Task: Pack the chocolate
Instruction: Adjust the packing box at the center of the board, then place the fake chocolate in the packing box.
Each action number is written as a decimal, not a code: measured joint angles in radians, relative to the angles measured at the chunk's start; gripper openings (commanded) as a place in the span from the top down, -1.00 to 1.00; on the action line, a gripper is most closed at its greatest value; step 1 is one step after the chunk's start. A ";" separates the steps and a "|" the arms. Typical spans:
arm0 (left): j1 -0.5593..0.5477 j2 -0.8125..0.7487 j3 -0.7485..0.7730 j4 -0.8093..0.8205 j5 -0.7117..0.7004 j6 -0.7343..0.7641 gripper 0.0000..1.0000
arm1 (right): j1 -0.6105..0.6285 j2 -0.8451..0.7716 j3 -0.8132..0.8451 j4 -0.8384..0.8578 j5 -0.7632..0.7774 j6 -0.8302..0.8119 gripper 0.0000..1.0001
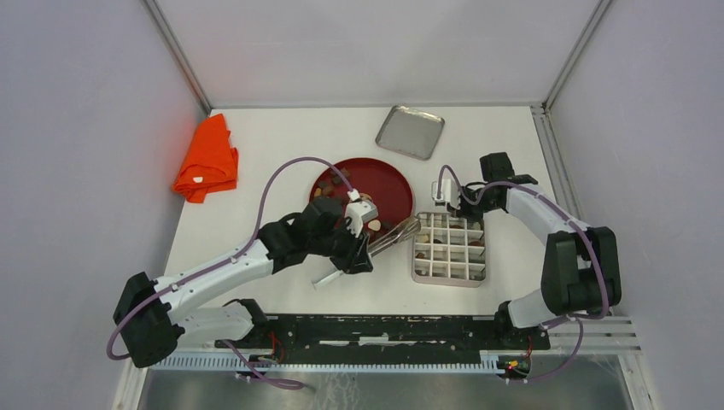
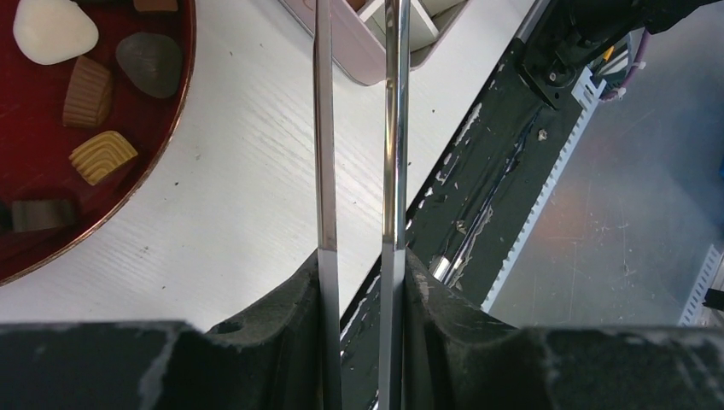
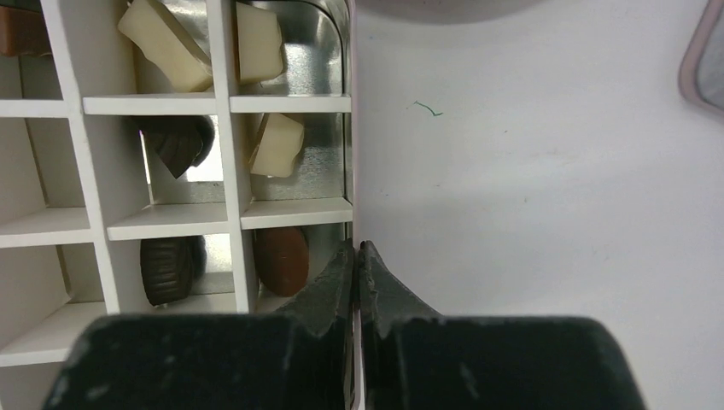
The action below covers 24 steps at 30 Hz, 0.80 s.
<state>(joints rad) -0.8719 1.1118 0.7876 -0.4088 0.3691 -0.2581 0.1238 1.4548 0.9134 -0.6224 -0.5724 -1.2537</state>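
Observation:
The chocolate lies partly on a red plate (image 1: 388, 184): a cream piece (image 2: 53, 30), a tan ridged piece (image 2: 102, 156) and a dark piece (image 2: 149, 61) show. Other pieces sit in the divided tin box (image 1: 450, 248), among them a cream one (image 3: 277, 143) and a brown one (image 3: 282, 260). My left gripper (image 1: 359, 252) (image 2: 360, 256) is shut on metal tongs (image 1: 388, 239) (image 2: 394, 128). The tongs' arms stand apart and reach toward the box's back left corner; their tips are out of the wrist view. My right gripper (image 1: 446, 198) (image 3: 357, 248) is shut and empty by the box's side wall (image 3: 349, 128).
The tin's lid (image 1: 410, 131) lies at the back, beyond the plate. An orange cloth (image 1: 207, 160) is at the far left. The black mounting rail (image 1: 384, 329) runs along the near table edge.

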 measured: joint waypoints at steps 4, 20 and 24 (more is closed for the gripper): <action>-0.016 0.024 0.000 0.007 0.001 0.000 0.96 | 0.000 0.069 0.036 -0.006 0.005 0.019 0.62; -0.111 0.241 0.100 -0.008 0.006 0.063 0.96 | -0.009 0.020 0.142 -0.058 0.000 0.137 -0.26; -0.129 0.283 0.140 -0.009 0.002 0.077 0.96 | -0.016 -0.064 0.129 -0.060 -0.028 0.198 -0.28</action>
<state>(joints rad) -1.0004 1.3945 0.9279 -0.4179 0.3714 -0.1810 0.1078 1.3907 1.0424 -0.6823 -0.6003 -1.0561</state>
